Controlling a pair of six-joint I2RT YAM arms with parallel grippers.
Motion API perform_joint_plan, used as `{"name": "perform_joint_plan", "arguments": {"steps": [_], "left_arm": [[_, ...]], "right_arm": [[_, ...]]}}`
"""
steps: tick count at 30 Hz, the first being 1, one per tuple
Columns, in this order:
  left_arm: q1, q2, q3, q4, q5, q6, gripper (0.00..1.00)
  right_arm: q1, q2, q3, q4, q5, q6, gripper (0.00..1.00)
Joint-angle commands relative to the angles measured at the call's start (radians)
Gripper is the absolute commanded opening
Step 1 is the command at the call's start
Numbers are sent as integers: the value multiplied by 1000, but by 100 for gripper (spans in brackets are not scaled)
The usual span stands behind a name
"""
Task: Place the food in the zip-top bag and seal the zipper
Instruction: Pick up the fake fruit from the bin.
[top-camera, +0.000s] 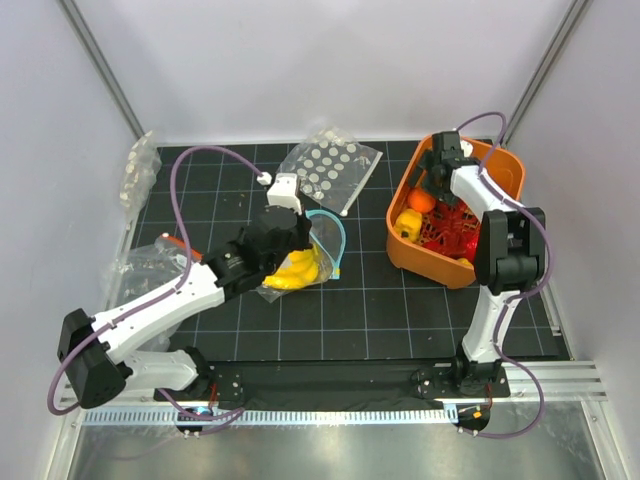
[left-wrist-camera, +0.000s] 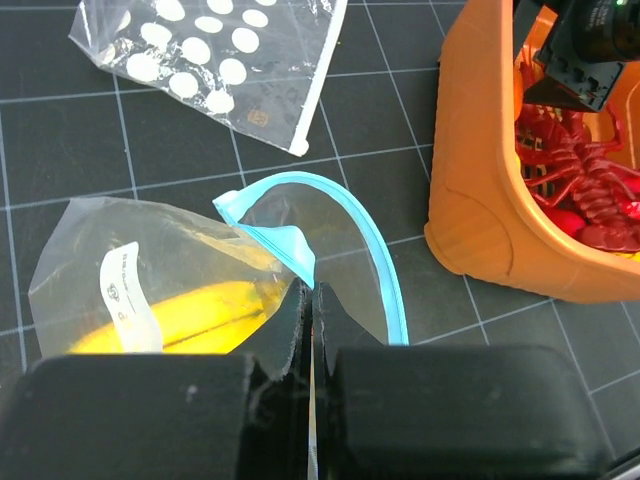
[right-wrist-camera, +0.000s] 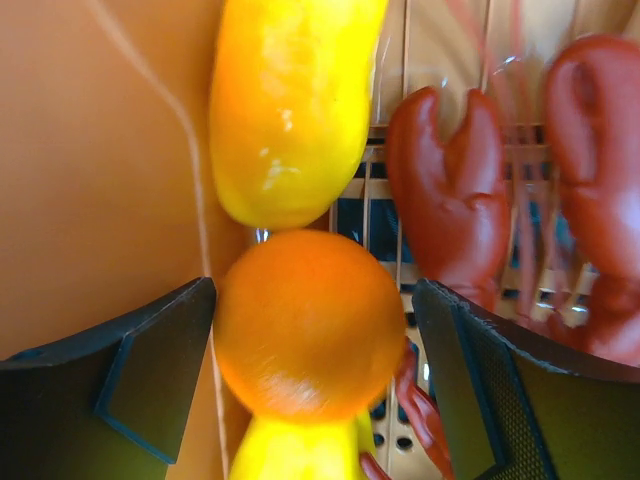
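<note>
The clear zip-top bag (left-wrist-camera: 150, 255) hangs from my left gripper above the black mat with the yellow banana bunch (left-wrist-camera: 190, 315) inside it. Its light-blue zipper (left-wrist-camera: 375, 250) arcs open at the mouth. My left gripper (left-wrist-camera: 311, 290) is shut on the bag's mouth edge, and in the top view it (top-camera: 300, 240) sits over the bag (top-camera: 298, 270). My right gripper (right-wrist-camera: 315, 292) is down in the orange basket (top-camera: 455, 262), open. The small round orange (right-wrist-camera: 310, 325) sits between its fingers (right-wrist-camera: 150, 390), with a gap on the right side. Yellow food pieces (right-wrist-camera: 285, 100) lie above and below the orange.
Red lobster claws (right-wrist-camera: 450, 190) and other red toys (top-camera: 455, 225) fill the basket beside the orange (top-camera: 421, 200). A clear bag with white dots (top-camera: 330, 172) lies at the back of the mat. More clear bags (top-camera: 140, 172) are heaped at the left edge.
</note>
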Motion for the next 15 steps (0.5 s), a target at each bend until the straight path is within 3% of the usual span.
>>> {"name": "perform_joint_plan", "arguments": {"steps": [1,5,7,9,15], "left_arm": [[6,14,65,58,18,69,0],[23,33,77,58,39,138,0],[27,40,74,68,55,154,0],[32,50,80,78,73,172,0],[46,79,129,41,133,156,0]], "right_arm": [[-9,55,30,24,-51,37,88],[-15,72,10,59,-51,55,79],[-15,65,0,86,-51,44,65],[-18,52,9,78,-52,35,56],[-16,-79,21,5,-28,17,51]]}}
